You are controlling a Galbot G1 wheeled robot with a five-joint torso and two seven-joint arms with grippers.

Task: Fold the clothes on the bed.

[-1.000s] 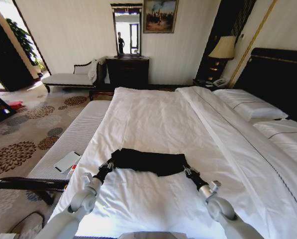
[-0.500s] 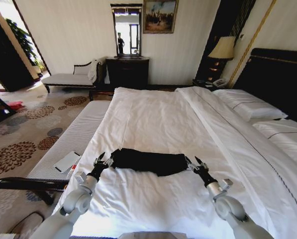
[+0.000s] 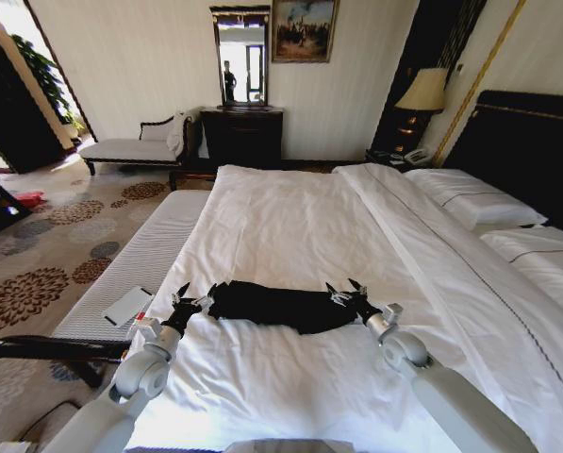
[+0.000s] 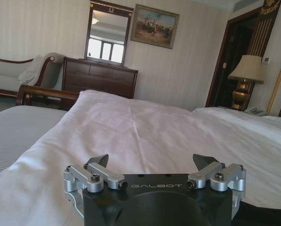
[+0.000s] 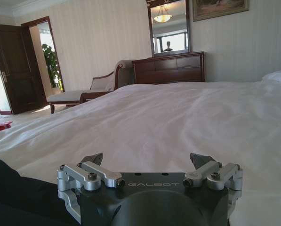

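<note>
Black T-shirt (image 3: 279, 307) folded into a flat strip on white bed (image 3: 300, 217), left claw (image 3: 189, 298) and right claw (image 3: 343, 291) both spread apart

Lamp (image 3: 422, 92): standing beside the dark headboard.
Mirror (image 3: 240, 57): hanging above the dark dresser (image 3: 242, 136).
Painting (image 3: 303, 29): hanging next to it.
Chaise (image 3: 135, 146): sitting against the far wall.

- black T-shirt (image 3: 279, 306) lies folded into a band on the white bed (image 3: 300, 217)
- left pincer (image 3: 189, 301) spread at its left end; right pincer (image 3: 345, 291) spread at its right end
</note>
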